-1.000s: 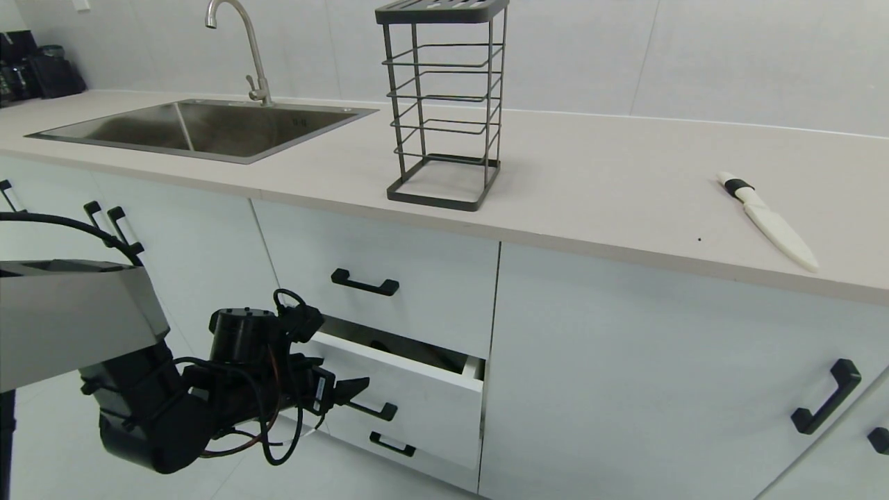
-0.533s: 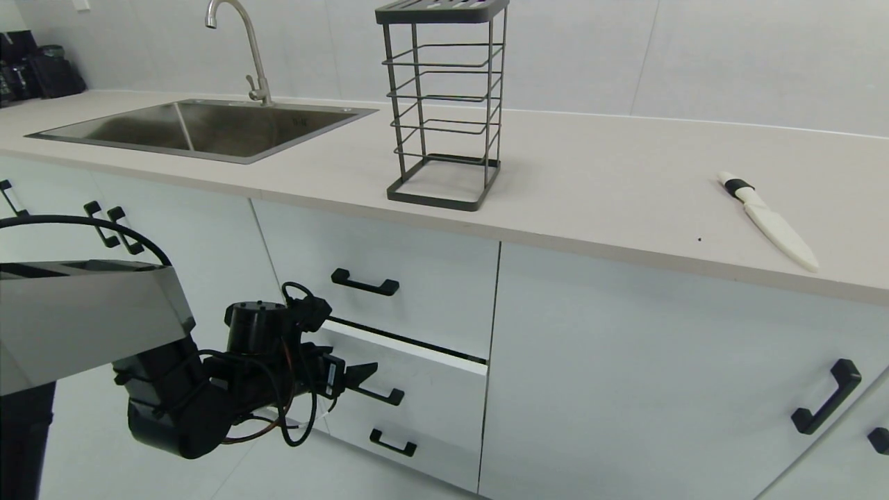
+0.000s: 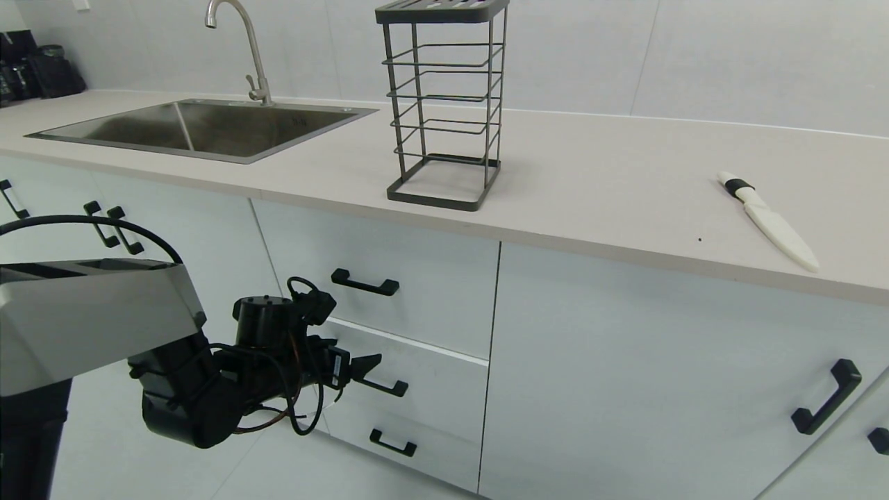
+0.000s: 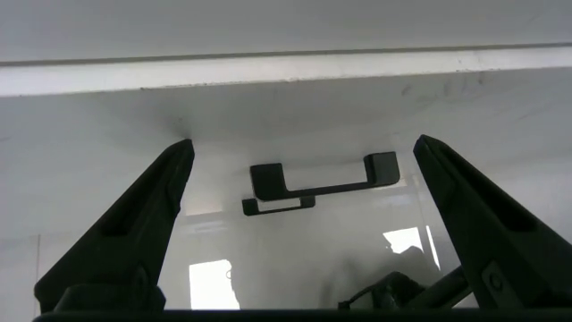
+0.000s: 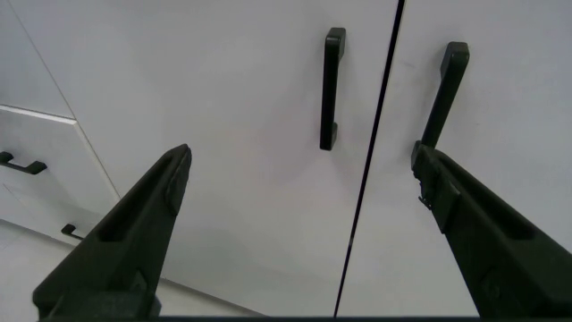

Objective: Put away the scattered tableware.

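Two grippers stand with fingers spread wide and nothing between them. The left gripper (image 3: 364, 367) hangs below the black wire rack (image 3: 444, 104) and to its left, levelled at the middle drawer (image 3: 424, 378) of the white stack under the countertop (image 3: 590, 201). Its fingers point at that drawer's black handle (image 3: 380, 386). In the left wrist view the handle (image 4: 322, 177) sits centred between the spread fingers of the gripper (image 4: 304, 148); whether they touch it I cannot tell. The drawer front stands out slightly from its neighbours. The right gripper (image 5: 302, 156) faces two white cabinet doors with vertical black handles (image 5: 332, 88). A white knife with a black band (image 3: 767, 221) lies flat on the countertop, well to the right of the rack. The steel sink (image 3: 201, 128) is sunk into the countertop left of the rack.
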